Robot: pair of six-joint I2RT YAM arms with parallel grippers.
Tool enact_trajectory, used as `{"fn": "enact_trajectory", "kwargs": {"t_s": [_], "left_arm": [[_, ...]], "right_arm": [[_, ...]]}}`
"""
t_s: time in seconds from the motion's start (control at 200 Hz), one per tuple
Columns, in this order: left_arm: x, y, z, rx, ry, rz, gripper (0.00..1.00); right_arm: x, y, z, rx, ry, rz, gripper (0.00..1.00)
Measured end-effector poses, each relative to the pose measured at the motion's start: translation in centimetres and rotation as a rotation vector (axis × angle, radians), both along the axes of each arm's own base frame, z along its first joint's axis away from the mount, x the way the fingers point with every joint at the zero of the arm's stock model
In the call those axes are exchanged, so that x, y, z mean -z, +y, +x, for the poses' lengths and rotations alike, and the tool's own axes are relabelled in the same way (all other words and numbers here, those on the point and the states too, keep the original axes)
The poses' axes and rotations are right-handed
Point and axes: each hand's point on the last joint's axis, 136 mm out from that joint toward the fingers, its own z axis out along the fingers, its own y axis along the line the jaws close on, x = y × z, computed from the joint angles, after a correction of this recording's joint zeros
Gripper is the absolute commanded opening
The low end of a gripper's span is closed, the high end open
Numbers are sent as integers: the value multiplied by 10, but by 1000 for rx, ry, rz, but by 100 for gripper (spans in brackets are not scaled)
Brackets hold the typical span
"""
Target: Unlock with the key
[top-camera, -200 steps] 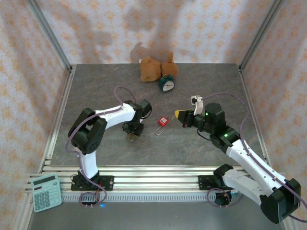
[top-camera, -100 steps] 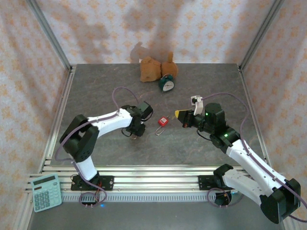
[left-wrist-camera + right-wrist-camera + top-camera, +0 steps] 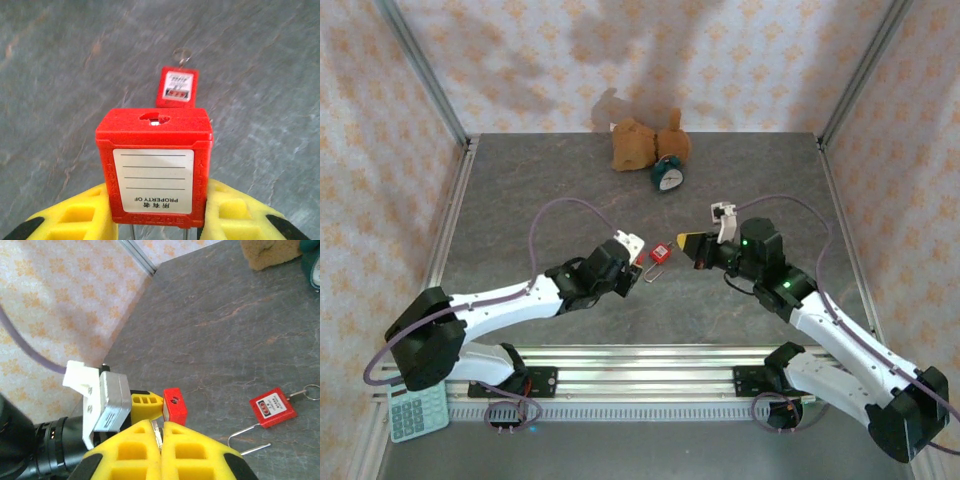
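1. Reference item: the loose padlock (image 3: 661, 252), a small red unit lying flat on the grey table (image 3: 740, 180). All positions below are given relative to it.

2. Near-left, well apart, at the table's front edge: a pale green calculator (image 3: 420, 415), partly covered by the left arm.

3. Immediately left and slightly nearer: the left gripper (image 3: 635, 262). Its yellow fingers (image 3: 75, 220) are clamped on the two flanks of a second red unit, the held padlock (image 3: 154, 167). The white label faces the wrist camera. The keyhole face (image 3: 155, 118) points away from the wrist, toward the loose padlock. Two thin shackle legs run back between the fingers.

4. The loose padlock itself: label side up, with a small key ring (image 3: 182, 54) at its far end in the left wrist view. Its thin wire shackle (image 3: 245, 435) lies on the table on its near side.

5. Immediately right, not touching: the right gripper (image 3: 686, 242). Its yellow fingers are pressed together and pinch the key (image 3: 157, 432), a thin metal sliver at the tips. The tips point at the held padlock, close to it but apart.

6. Beyond, well apart, toward the back wall: a teal alarm clock (image 3: 667, 176), and just behind it a brown plush toy (image 3: 638, 142).
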Motion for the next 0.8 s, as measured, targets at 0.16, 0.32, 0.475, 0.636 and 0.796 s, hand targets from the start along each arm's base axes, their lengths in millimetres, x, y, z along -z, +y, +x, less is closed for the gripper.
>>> {"fn": "enact_trajectory", "kwargs": {"t_s": [0.16, 0.32, 0.475, 0.636, 0.796], "left_arm": [[-25, -28, -6, 74, -156, 0, 29], [-42, -44, -14, 115, -269, 20, 29], [-46, -44, -14, 119, -313, 41, 29], [-46, -44, -13, 119, -324, 52, 29], [-46, -44, -13, 120, -326, 53, 28]], "right_arm": [[3, 7, -1, 11, -10, -20, 3], [3, 3, 5, 54, -23, -33, 3], [4, 0, 7, 76, -27, -40, 3], [2, 2, 7, 76, -27, -32, 3], [0, 4, 9, 76, -29, -15, 3]]}}
